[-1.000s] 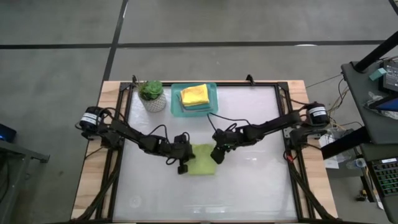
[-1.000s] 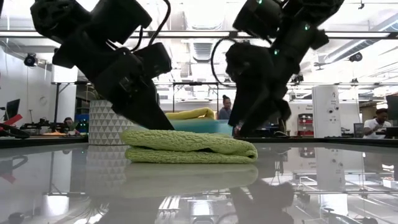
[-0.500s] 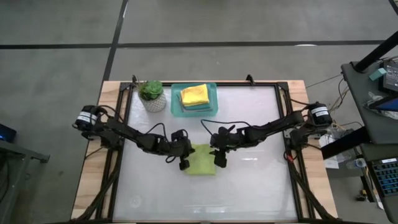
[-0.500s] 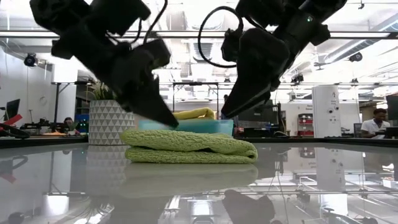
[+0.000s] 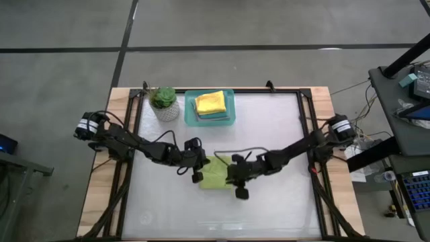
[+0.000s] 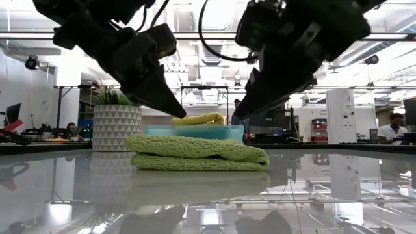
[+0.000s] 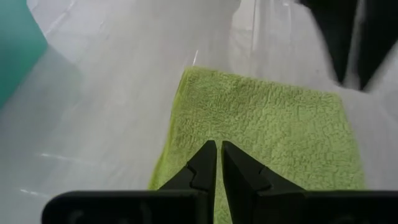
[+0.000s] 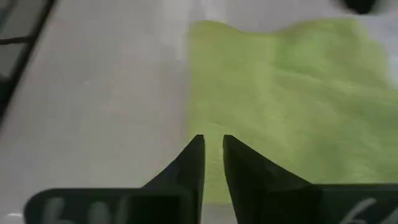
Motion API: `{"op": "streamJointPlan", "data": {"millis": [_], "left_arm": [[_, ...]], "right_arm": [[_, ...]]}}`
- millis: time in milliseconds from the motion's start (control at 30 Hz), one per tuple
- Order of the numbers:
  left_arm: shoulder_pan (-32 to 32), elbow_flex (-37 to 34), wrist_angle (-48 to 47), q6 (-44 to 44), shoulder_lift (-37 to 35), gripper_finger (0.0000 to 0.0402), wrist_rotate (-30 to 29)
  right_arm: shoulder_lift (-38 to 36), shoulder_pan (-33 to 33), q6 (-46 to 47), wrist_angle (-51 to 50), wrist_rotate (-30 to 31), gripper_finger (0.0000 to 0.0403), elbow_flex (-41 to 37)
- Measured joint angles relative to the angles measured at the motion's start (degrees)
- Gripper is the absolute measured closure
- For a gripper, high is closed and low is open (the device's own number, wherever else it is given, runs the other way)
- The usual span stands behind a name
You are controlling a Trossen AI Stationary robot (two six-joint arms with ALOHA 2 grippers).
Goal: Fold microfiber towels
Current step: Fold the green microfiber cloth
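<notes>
The lime-green terry microfiber towel (image 5: 213, 175) lies folded over on itself on the glossy white table top (image 5: 269, 128), near the middle, between my two arms; from the low view it sits as a flat two-layer pad with the fold rounded at one end. My left gripper (image 7: 217, 163) hangs just above the towel's left edge with its dark fingers pressed together on nothing. My right gripper (image 8: 211, 154) hovers over the opposite edge, fingers nearly together with a thin gap between them, and nothing pinched that I can see. Judgement on handling: the cloth is light, limp and nappy, so it should not slide on its own but will drag and unfold if I lift one layer only; the smooth table gives little friction under it. Best hold is probably at a corner or along the open edge, pinching both layers at once, each gripper on its own side. Farther back, a yellow folded towel (image 5: 210, 102) rests on others in the rigid teal rectangular tray (image 5: 189, 113), beside a small potted green plant in a white patterned pot (image 5: 164, 103). Compared with a second ago: my right fingers have gone from wide apart to almost shut, and that gripper has moved toward the towel's near side; the left gripper has lifted slightly off the cloth; the towel itself has not shifted.
</notes>
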Motion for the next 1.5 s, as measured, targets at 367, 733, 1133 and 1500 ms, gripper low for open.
{"op": "streamJointPlan", "data": {"millis": [367, 733, 1133, 1500], "left_arm": [[1.24, -1.22, 0.87, 7.88, 0.27, 0.0391, -0.28], [2.64, -1.86, 10.14, 6.5, 11.65, 0.0391, -1.94], [0.3, -1.54, -0.48, -7.98, 6.6, 0.0391, 8.96], [0.35, -1.46, 0.12, -5.55, 0.96, 0.0391, 11.34]], "right_arm": [[6.41, 3.47, 4.47, 3.07, 0.83, 0.039, 0.76], [5.2, 3.6, 4.67, -10.87, 0.95, 0.039, 1.25], [-0.45, 2.16, -6.32, -32.77, 5.67, 0.039, 3.04], [-7.22, 2.05, 11.07, -34.1, 1.11, 0.0387, 3.28]]}}
